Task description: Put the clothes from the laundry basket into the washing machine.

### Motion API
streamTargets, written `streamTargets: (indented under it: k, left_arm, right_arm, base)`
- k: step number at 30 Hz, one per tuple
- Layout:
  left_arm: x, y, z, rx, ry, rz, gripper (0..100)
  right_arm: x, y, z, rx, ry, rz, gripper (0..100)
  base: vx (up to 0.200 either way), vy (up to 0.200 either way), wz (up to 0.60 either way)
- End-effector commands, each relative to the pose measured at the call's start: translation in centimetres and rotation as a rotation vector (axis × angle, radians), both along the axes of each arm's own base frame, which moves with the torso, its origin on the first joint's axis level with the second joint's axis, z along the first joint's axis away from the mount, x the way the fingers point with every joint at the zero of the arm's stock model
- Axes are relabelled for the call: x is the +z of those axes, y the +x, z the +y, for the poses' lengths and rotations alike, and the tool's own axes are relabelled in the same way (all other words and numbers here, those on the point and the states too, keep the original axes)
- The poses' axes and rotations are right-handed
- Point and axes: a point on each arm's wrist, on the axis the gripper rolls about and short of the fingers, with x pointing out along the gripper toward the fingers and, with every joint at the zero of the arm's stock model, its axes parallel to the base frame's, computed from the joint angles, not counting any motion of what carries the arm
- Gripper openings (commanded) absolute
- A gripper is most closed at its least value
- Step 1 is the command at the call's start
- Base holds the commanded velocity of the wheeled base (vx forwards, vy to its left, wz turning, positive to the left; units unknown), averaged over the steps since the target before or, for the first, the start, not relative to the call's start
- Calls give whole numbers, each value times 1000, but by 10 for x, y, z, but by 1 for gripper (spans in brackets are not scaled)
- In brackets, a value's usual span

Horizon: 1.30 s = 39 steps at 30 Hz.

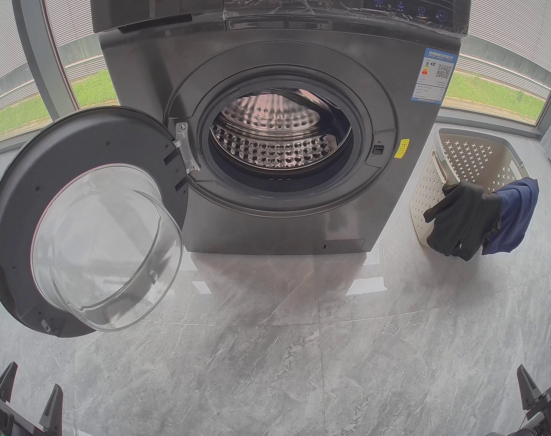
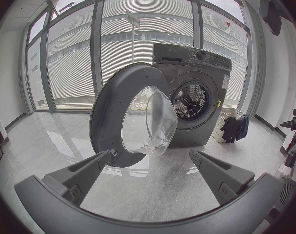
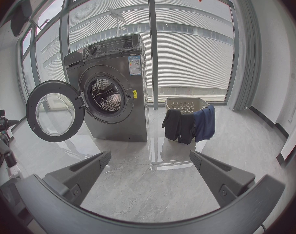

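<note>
The washing machine [image 1: 142, 74] stood with its round door [image 1: 21, 213] open to the robot's left and its steel drum [image 1: 275, 134] exposed. The laundry basket [image 1: 469, 152] sat on the grey floor [image 1: 287, 346] just beside the machine, on the robot's right, with a black garment [image 1: 463, 219] and a blue garment [image 1: 514, 213] draped over its front rim. The left gripper [image 2: 148, 153] and right gripper [image 3: 149, 153] hung low, well apart from the clothes, fingers spread wide and holding nothing.

Head camera high, looking down on the washing machine [image 1: 275, 231] close ahead, both wrist cameras low and farther back, left one off the door [image 2: 112, 114] side, right one off the laundry basket [image 3: 186, 105] side, all three sharing machine and basket.
</note>
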Motion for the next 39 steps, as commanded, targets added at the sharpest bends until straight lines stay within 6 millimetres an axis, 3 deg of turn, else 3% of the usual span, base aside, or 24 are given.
streamTargets:
  k: [1,16,32,39]
  left_arm:
    - [-4,0,0,1,-6,3,100]
    - [-4,0,0,2,3,3,100]
    - [-4,0,0,1,2,1,100]
    - [-4,0,0,1,0,1,100]
  right_arm:
    - [-7,-5,0,-12,-6,-46,100]
    - [-7,-5,0,-8,-9,-57,100]
    - [-7,-5,0,-8,-9,-57,100]
    - [-7,-5,0,-9,-9,-57,100]
  base:
    - [0,0,0]
    - [0,0,0]
    - [0,-200,0]
    - [0,0,0]
